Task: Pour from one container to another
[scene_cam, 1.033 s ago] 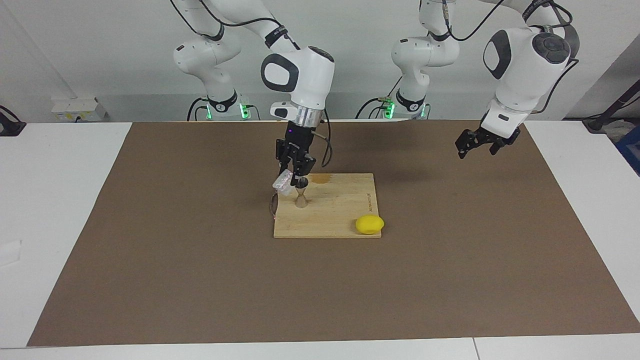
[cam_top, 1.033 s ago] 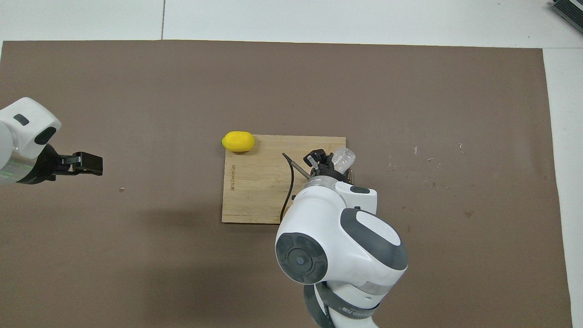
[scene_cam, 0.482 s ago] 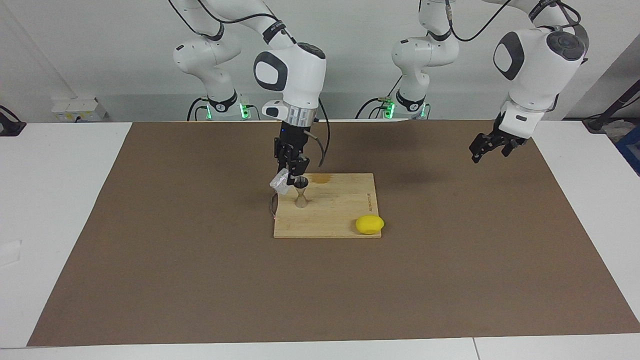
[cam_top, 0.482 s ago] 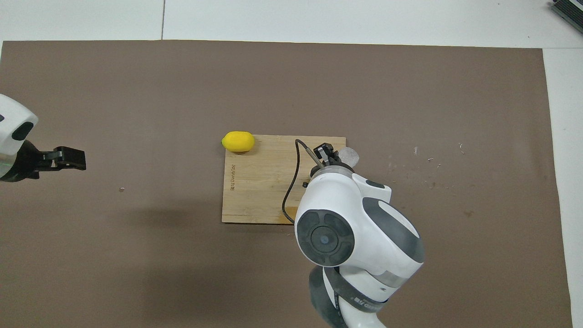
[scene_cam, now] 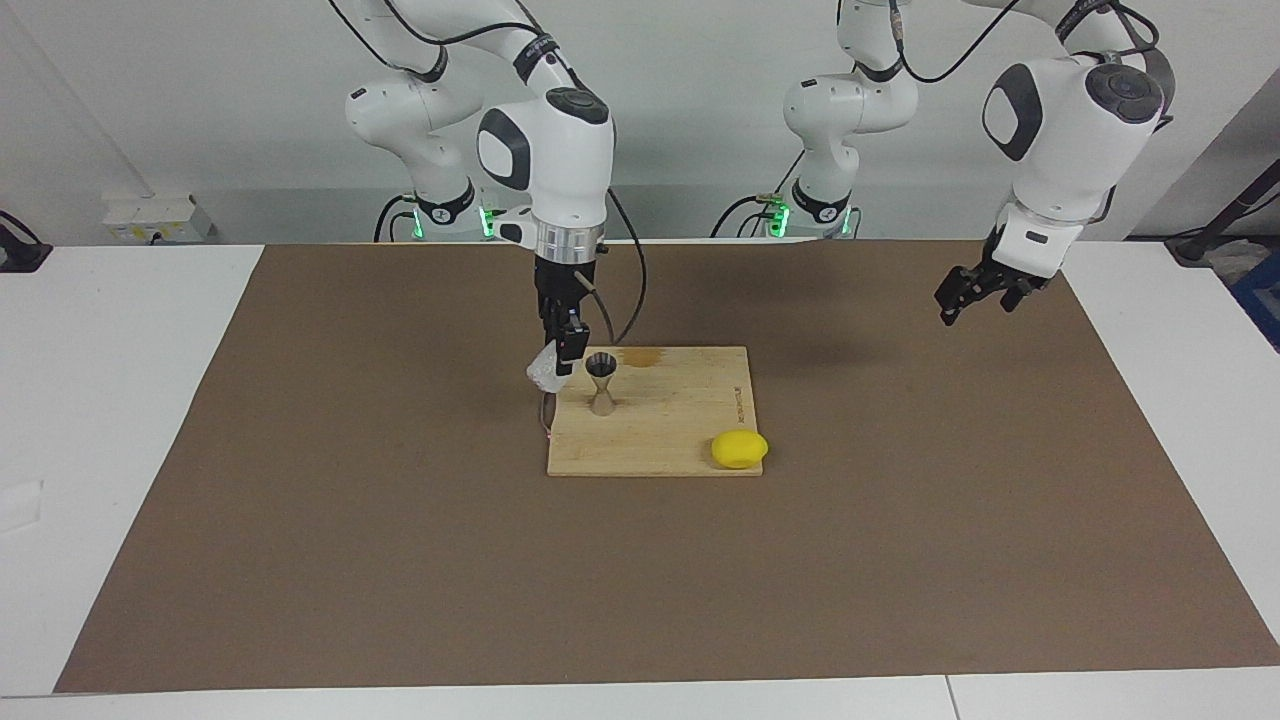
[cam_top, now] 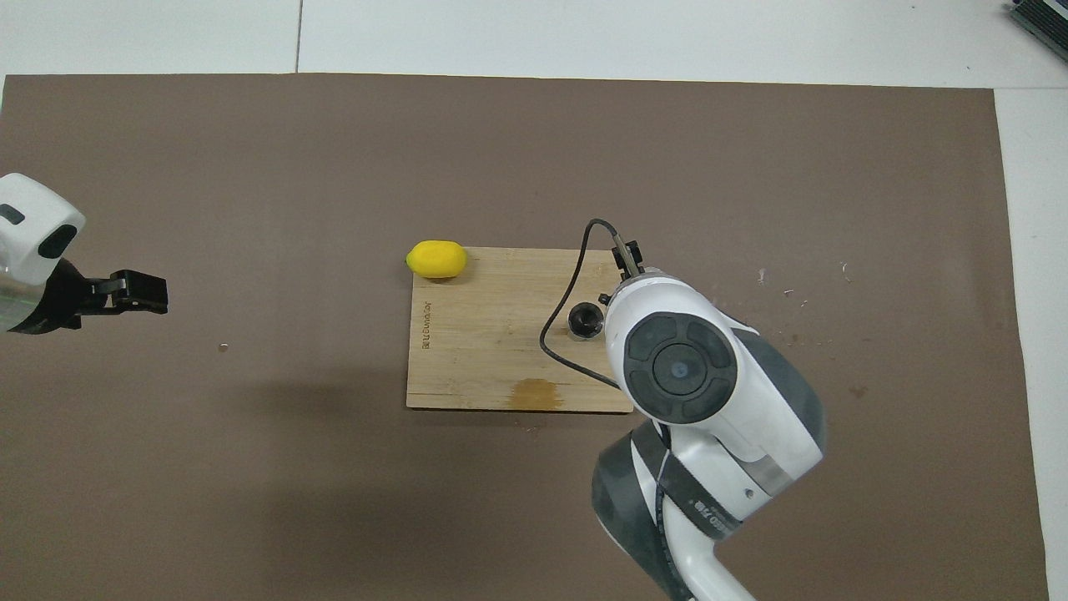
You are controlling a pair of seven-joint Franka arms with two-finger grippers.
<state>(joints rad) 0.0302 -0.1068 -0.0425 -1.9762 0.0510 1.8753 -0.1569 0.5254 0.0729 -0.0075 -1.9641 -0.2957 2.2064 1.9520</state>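
Observation:
The metal hourglass jigger (scene_cam: 601, 385) stands upright on the wooden cutting board (scene_cam: 680, 440), near the board's corner nearest the right arm. It also shows in the overhead view (cam_top: 584, 320). My right gripper (scene_cam: 560, 358) is shut on the small clear cup (scene_cam: 543, 372) and holds it tilted, high over the board's edge beside the jigger, toward the right arm's end. In the overhead view the right arm's wrist hides the cup and most of the gripper. My left gripper (scene_cam: 975, 297) is open and empty, and waits in the air over the mat at the left arm's end (cam_top: 138, 292).
A yellow lemon (scene_cam: 739, 449) lies at the board's corner farthest from the robots, toward the left arm's end (cam_top: 435, 259). A darker wet patch (scene_cam: 643, 356) marks the board's edge nearest the robots. A brown mat (scene_cam: 400, 560) covers the table.
My right gripper has carried the cup off the jigger's mouth toward the right arm's end, and the jigger now shows uncovered. The left gripper has drifted toward its own end of the table.

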